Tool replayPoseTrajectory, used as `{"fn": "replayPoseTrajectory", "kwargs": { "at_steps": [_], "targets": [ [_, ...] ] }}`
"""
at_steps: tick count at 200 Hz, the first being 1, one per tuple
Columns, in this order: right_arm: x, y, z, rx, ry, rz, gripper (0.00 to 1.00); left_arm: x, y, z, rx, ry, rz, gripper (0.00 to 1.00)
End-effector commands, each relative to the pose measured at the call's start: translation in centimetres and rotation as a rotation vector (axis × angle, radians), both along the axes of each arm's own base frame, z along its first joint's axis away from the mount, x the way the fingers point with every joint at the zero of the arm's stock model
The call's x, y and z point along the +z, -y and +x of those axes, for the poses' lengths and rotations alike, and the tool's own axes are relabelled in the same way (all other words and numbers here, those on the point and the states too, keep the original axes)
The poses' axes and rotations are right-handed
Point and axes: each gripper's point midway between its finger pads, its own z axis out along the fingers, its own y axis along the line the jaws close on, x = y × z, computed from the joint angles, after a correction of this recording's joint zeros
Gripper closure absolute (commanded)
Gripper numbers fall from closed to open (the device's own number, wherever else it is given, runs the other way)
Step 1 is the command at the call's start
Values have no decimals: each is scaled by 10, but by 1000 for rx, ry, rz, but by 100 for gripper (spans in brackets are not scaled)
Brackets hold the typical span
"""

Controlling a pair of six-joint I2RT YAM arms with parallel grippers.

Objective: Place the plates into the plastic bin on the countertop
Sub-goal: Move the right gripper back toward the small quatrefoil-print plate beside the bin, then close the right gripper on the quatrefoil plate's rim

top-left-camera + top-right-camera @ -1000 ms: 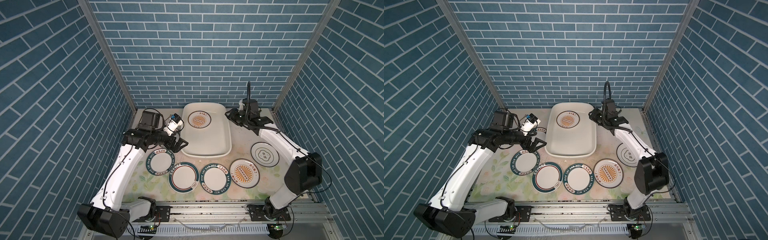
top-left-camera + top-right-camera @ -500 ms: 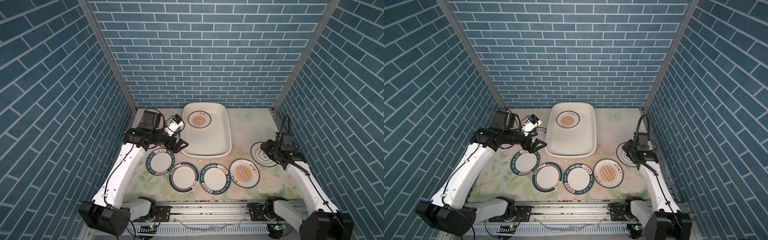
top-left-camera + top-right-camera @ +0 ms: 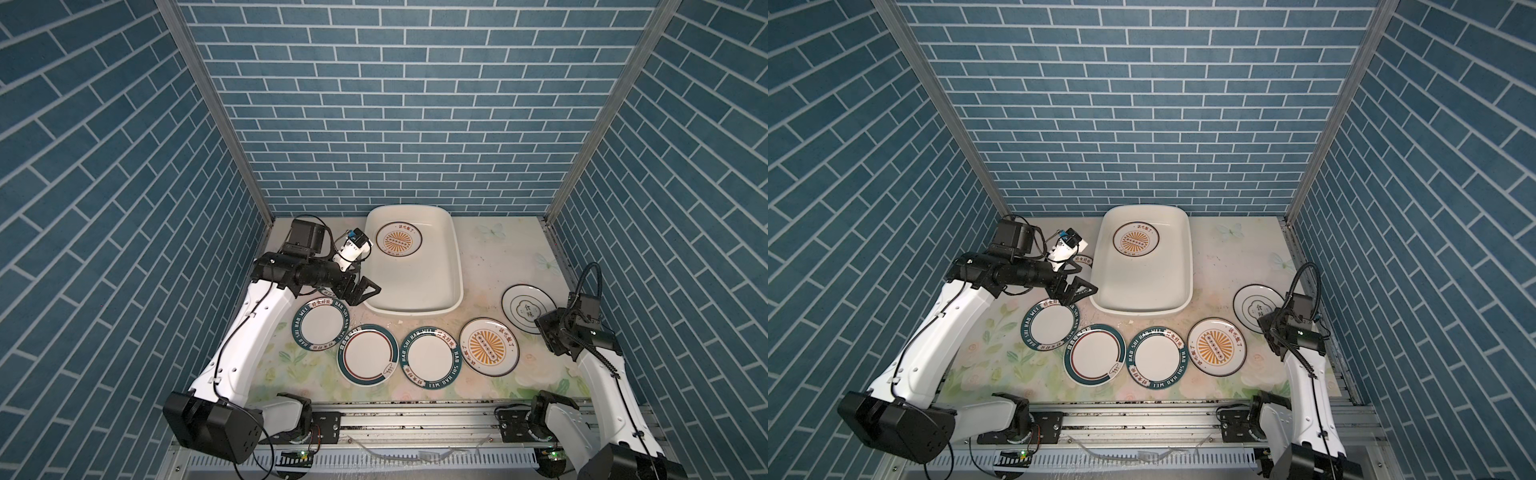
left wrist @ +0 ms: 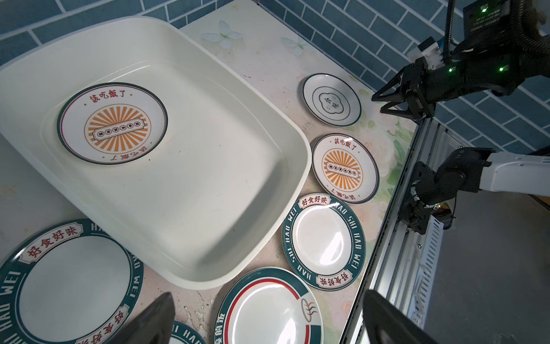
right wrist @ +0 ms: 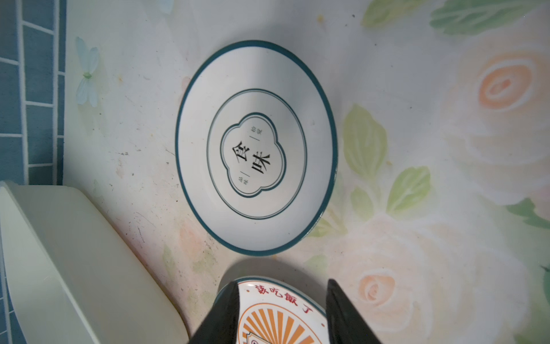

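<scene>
Left end effector (image 3: 368,291) has its jaws wide apart and empty, by the near-left corner of the plastic bin (image 3: 415,282), close to a lettered-rim plate (image 3: 321,324) on the tabletop (image 3: 498,257). Right end effector (image 4: 378,104) has its jaws parted and empty, near the thin-ringed plate (image 3: 524,308) and a sunburst plate (image 3: 489,347). Second sunburst plate (image 3: 399,243) lies flat inside the bin at its far end.

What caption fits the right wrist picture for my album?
Open jaws frame a sunburst plate; a teal-ringed plate lies on the flowery countertop.
</scene>
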Motion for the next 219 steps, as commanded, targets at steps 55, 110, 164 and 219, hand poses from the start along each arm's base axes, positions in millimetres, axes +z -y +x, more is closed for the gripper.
{"fn": "replayPoseTrajectory", "kwargs": {
  "at_steps": [55,110,164,219],
  "targets": [
    [-43,-6,-8,-103,28,172,54,11,9,-1,-38,20,-30,0],
    [-50,-3,-7,-126,53,199,54,13,10,-2,-41,25,-38,0],
    [-63,0,2,-156,89,251,57,12,10,-2,-40,22,-36,0],
    [-62,6,8,-167,112,248,58,14,9,-3,-37,34,-37,0]
  ]
}}
